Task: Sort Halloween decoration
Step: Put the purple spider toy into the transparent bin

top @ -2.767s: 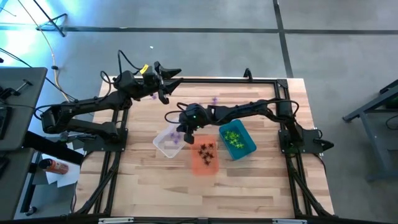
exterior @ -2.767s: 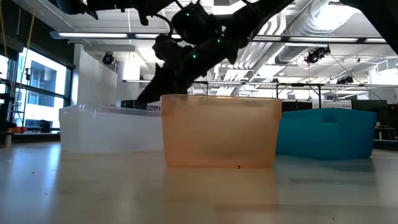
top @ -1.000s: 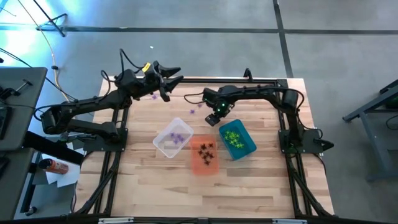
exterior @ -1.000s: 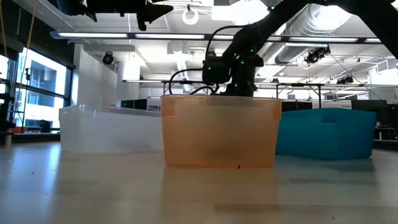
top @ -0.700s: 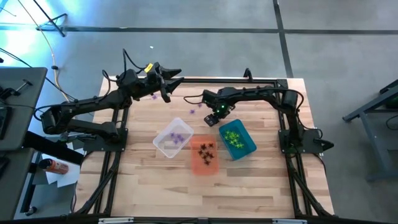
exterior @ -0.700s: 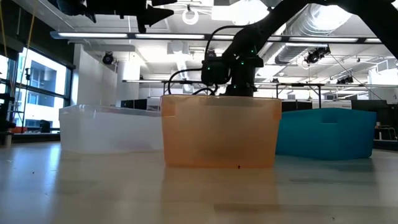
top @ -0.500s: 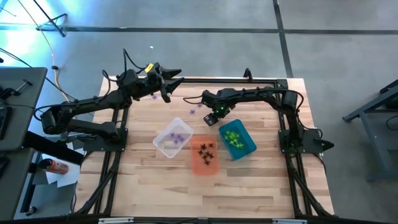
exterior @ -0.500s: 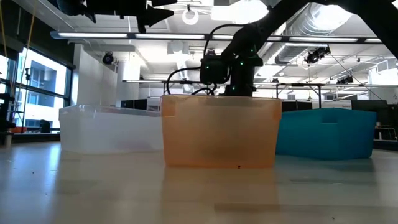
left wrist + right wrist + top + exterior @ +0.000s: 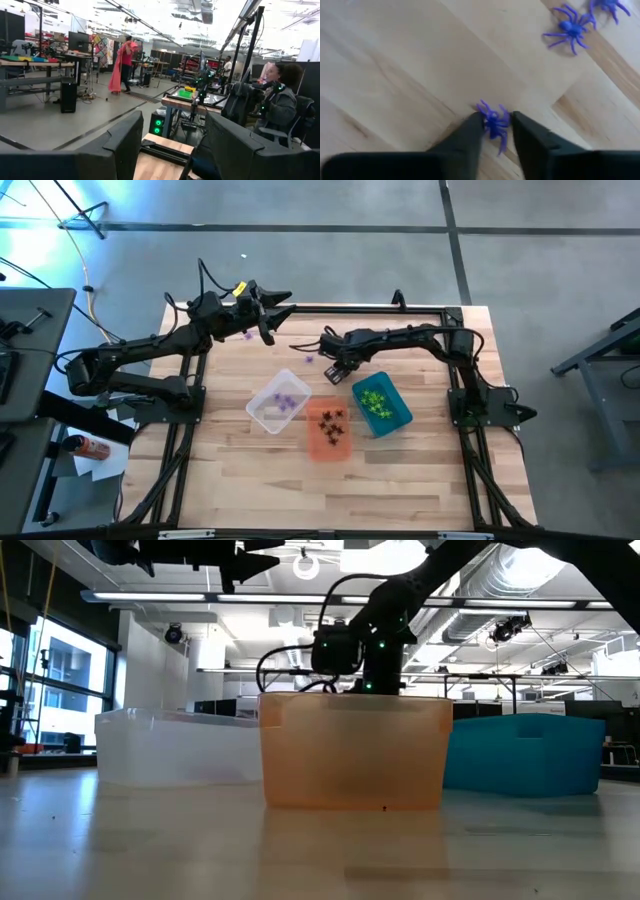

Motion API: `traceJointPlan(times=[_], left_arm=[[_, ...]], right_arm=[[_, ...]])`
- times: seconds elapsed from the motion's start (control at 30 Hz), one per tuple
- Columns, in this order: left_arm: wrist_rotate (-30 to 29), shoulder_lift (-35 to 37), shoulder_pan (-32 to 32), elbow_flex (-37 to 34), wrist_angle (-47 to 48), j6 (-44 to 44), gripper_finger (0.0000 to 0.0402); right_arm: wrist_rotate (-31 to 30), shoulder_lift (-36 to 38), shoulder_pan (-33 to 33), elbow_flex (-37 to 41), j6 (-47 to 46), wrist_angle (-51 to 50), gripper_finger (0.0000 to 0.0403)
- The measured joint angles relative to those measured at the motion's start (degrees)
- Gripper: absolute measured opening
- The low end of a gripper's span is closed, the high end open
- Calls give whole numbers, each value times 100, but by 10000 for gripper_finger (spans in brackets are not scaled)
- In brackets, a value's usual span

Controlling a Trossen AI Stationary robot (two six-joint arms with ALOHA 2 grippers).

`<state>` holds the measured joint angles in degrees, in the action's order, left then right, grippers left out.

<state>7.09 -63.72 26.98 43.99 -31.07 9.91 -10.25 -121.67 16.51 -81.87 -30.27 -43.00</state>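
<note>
A purple spider (image 9: 493, 122) lies on the wood table (image 9: 400, 470), with my right gripper (image 9: 495, 120) down over it and its two fingers closing in on either side. In the high view that gripper (image 9: 333, 371) is just behind the teal bin (image 9: 381, 405). Two more purple spiders (image 9: 568, 29) lie a little farther off. The clear bin (image 9: 277, 402) holds purple spiders, the orange bin (image 9: 329, 430) black ones and the teal bin green ones. My left gripper (image 9: 272, 317) hangs open, high over the far left corner. My right gripper is closing on the purple spider with its two fingertips (image 9: 476, 124), which are on both sides of the body. The fingers come from above, pointing steeply down. The spider lies flat on the table.
The three bins stand side by side in the middle of the table. A loose purple spider (image 9: 308, 358) lies left of my right gripper, and another (image 9: 247, 335) under my left arm. In the low view the orange bin (image 9: 353, 750) hides my right gripper's fingertips.
My right gripper has gone toward the table's right edge and a little farther off, sunk toward the table, and tipped to point more steeply down over the purple spider. My left arm has kept still.
</note>
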Motion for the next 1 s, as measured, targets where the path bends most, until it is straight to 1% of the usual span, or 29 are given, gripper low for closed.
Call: traceJointPlan(times=[0.1, 0.13, 0.17, 0.27, 0.37, 0.47, 0.6, 0.7, 0.8, 0.9, 1.0], left_arm=[[0, 0, 0, 0, 0, -1, 202], [0, 0, 0, 0, 0, -2, 202], [0, 0, 0, 0, 0, -3, 202], [38, 39, 12, -2, 22, -2, 202], [111, 203, 85, -2, -7, -4, 202], [111, 319, 149, 0, 110, -2, 202], [138, 487, 192, -2, 421, 139, 202], [143, 471, 183, -2, 659, 307, 202], [149, 379, 84, -2, 652, 341, 202], [216, 231, -82, -2, 684, 339, 202], [563, 87, -272, -2, 651, 340, 202]], right_arm=[[-152, 86, -40, 17, 289, 22, 42], [-183, 167, -41, 22, 436, 2, 22], [-210, 226, -38, 30, 593, 1, 13], [-499, 485, 9, 78, 927, -281, 20], [-831, 1047, 19, 177, 1314, -177, 7], [-662, 1739, 36, 854, 1551, 355, 7], [-234, 3142, 151, 2248, 1522, 1658, 3], [508, 4183, 221, 3400, 1315, 2706, 3], [1101, 5170, 226, 4289, 1123, 4157, 2], [1482, 5787, 225, 4970, 1159, 5493, 2], [1687, 6101, 225, 5246, 1229, 6779, 2]])
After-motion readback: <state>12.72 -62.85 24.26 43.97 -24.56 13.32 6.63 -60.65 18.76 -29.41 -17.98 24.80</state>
